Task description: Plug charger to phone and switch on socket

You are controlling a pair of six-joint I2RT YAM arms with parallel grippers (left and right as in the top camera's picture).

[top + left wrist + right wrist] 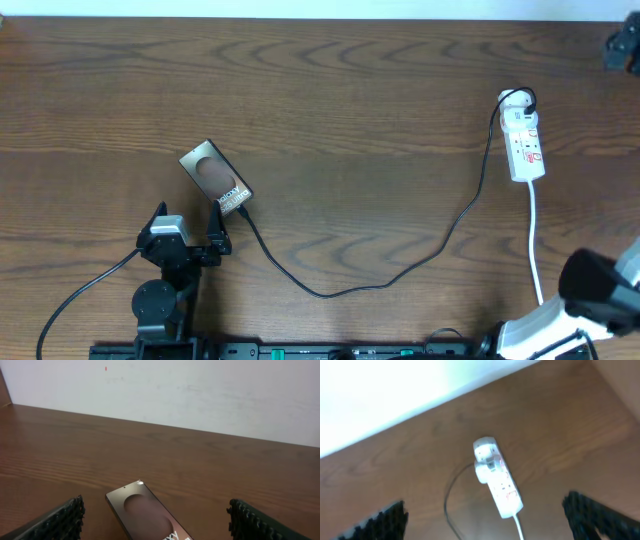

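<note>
The phone [213,178] lies slanted on the table, a dark slab with a brownish oval patch and white lettering; it also shows in the left wrist view [147,515]. The charger [330,292], a thin black cable, runs from the phone's near end in a long curve to the far end of the socket [524,140], a white power strip at the right. My left gripper [156,506] is open, with the phone's near end below and just beyond its fingers and not touching them. My right gripper [485,515] is open and empty, hovering above the socket [499,480].
The socket's white cord [536,250] runs toward the front edge beside my right arm [595,285]. A white adapter [484,450] sits at the socket's far end. A black cable [85,290] trails from the left arm. A white wall [200,395] borders the table's far side.
</note>
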